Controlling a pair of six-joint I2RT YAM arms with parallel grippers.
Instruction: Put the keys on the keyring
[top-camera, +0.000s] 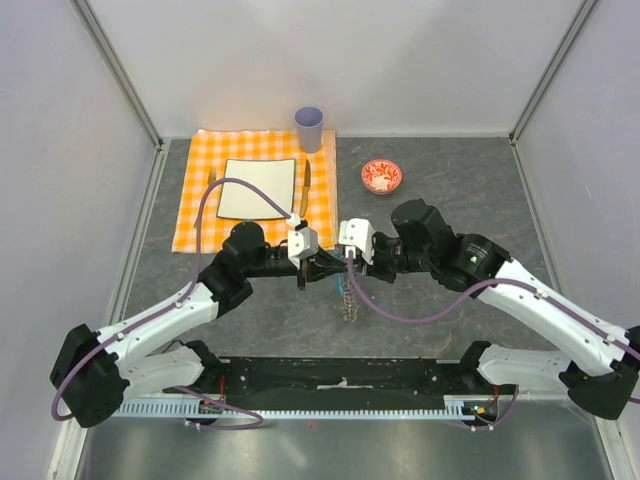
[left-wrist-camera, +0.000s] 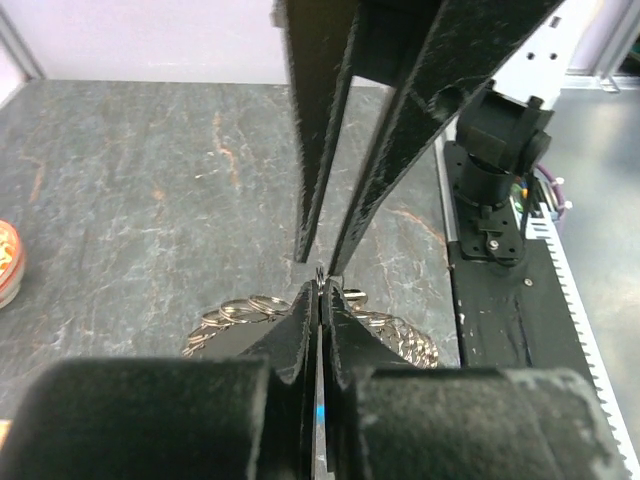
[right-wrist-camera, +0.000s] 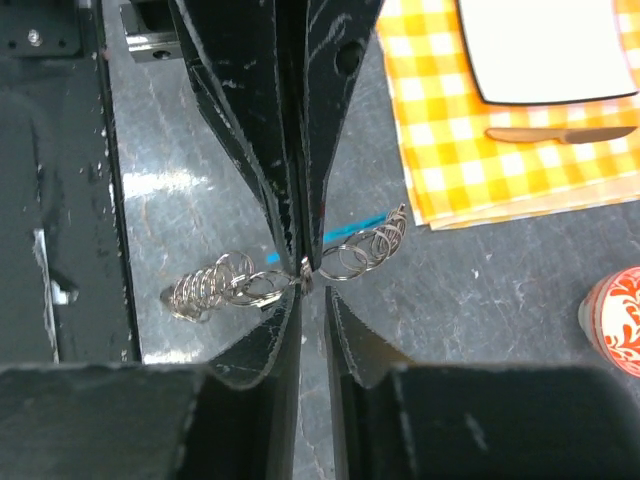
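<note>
The keyring (top-camera: 348, 303) is a coil of grey metal rings with a blue plastic segment (right-wrist-camera: 352, 228). It hangs between my two grippers above the table. My left gripper (left-wrist-camera: 321, 290) is shut on it, and a thin sliver of blue (left-wrist-camera: 320, 415) shows between the pads. Rings (left-wrist-camera: 240, 308) spread to both sides below the fingers. My right gripper (right-wrist-camera: 315, 290) faces the left one tip to tip. It is open by a narrow gap, with a small ring (right-wrist-camera: 307, 270) at its tips. In the top view the left gripper (top-camera: 325, 268) and right gripper (top-camera: 345, 266) meet mid-table. No key shows.
An orange checked cloth (top-camera: 195, 215) at the back left carries a white plate (top-camera: 258, 188), a fork (top-camera: 211, 190) and a table knife (top-camera: 305, 185). A lilac cup (top-camera: 309, 128) stands on its back right corner. A red bowl (top-camera: 381, 176) sits to the right of it.
</note>
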